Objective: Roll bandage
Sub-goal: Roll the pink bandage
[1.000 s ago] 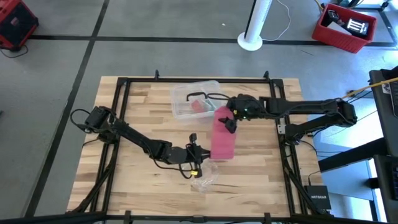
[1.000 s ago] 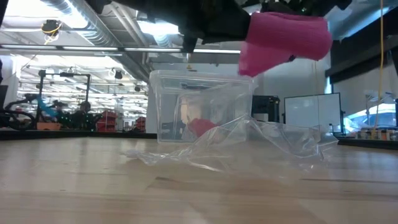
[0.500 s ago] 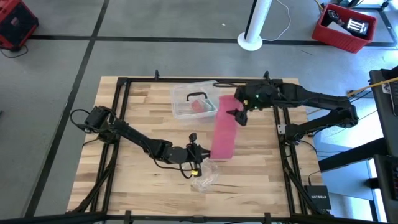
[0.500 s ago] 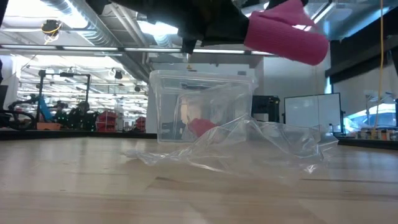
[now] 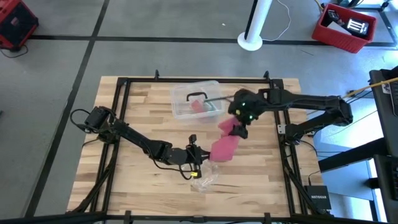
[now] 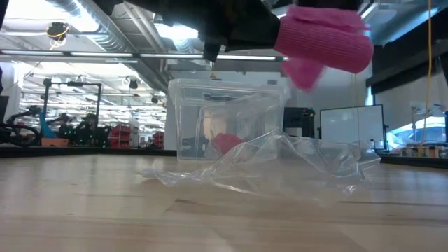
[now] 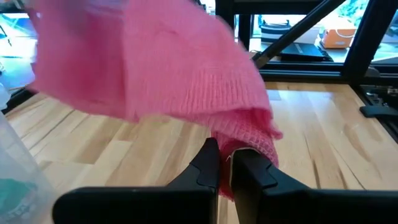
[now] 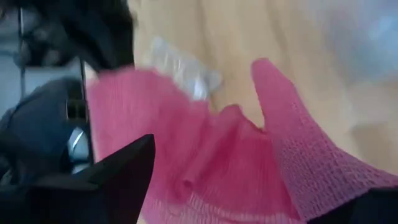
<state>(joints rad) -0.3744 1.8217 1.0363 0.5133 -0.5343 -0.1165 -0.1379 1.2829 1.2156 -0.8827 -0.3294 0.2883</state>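
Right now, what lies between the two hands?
High view: only the pink bandage, spanning from the shut left hand up to the right hand.

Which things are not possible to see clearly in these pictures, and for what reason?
- Right gripper: right wrist view is blurred.
- Contents of the clear box: too small in high view; the plastic wrapper covers them in low view.
- Both arms: low view, cut off by the top edge.

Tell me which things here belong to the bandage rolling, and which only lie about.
Part of the job:
- pink bandage
- left gripper, shut on the bandage's end
- right gripper, open at the bandage's other end

Lying about:
- clear plastic box
- crumpled clear wrapper
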